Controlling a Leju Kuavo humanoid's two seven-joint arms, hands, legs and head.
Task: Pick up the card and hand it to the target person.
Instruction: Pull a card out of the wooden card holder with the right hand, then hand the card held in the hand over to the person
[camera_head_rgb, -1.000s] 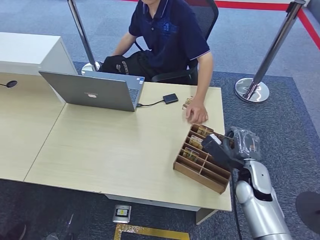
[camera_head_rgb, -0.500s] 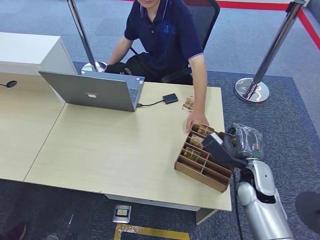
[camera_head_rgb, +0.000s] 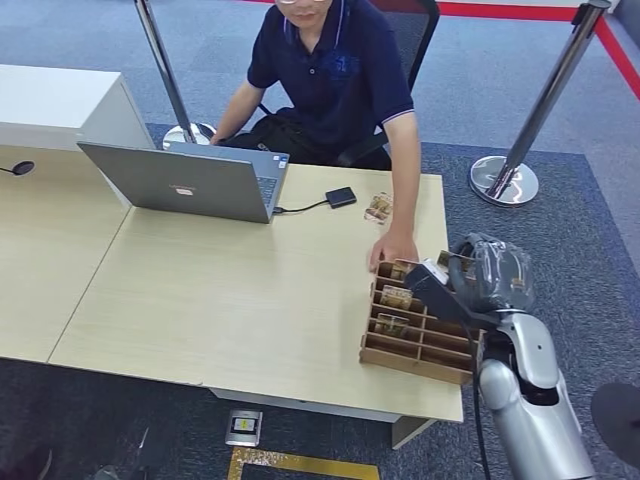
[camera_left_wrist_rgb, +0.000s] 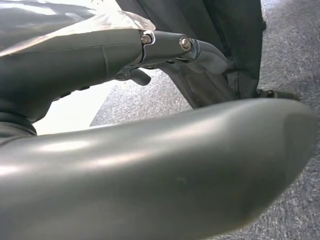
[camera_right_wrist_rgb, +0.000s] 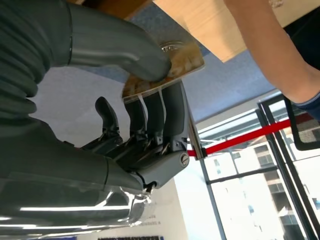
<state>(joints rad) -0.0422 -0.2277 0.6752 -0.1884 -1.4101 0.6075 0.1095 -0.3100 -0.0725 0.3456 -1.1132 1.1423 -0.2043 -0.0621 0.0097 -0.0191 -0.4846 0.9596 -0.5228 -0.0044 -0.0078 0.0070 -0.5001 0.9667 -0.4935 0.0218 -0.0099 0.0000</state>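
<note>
The card (camera_right_wrist_rgb: 166, 70), brownish with a printed picture, is pinched between the thumb and the dark fingers of my right hand (camera_right_wrist_rgb: 151, 115). In the head view my right hand (camera_head_rgb: 453, 290) hovers over the far right part of the wooden divided tray (camera_head_rgb: 415, 358), with the card (camera_head_rgb: 447, 262) showing at its far edge. The seated person (camera_head_rgb: 340, 70) in a dark blue shirt reaches across the table, one hand (camera_head_rgb: 392, 250) resting on the tray's far left corner. Several more cards lie in the tray's slots. My left hand (camera_left_wrist_rgb: 170, 45) hangs beside my body; its finger pose is unclear.
A grey laptop (camera_head_rgb: 189, 180) stands open at the table's far left, cabled to a black drive (camera_head_rgb: 341, 197). A few loose cards (camera_head_rgb: 379, 208) lie near the far edge. Stanchion bases (camera_head_rgb: 504, 180) stand on the carpet behind. The light wooden table (camera_head_rgb: 226, 290) reaches to the tray.
The person's hand came down onto the tray's far corner and turned the tray square to the table edge. My right hand with the card rose slightly and shifted right.
</note>
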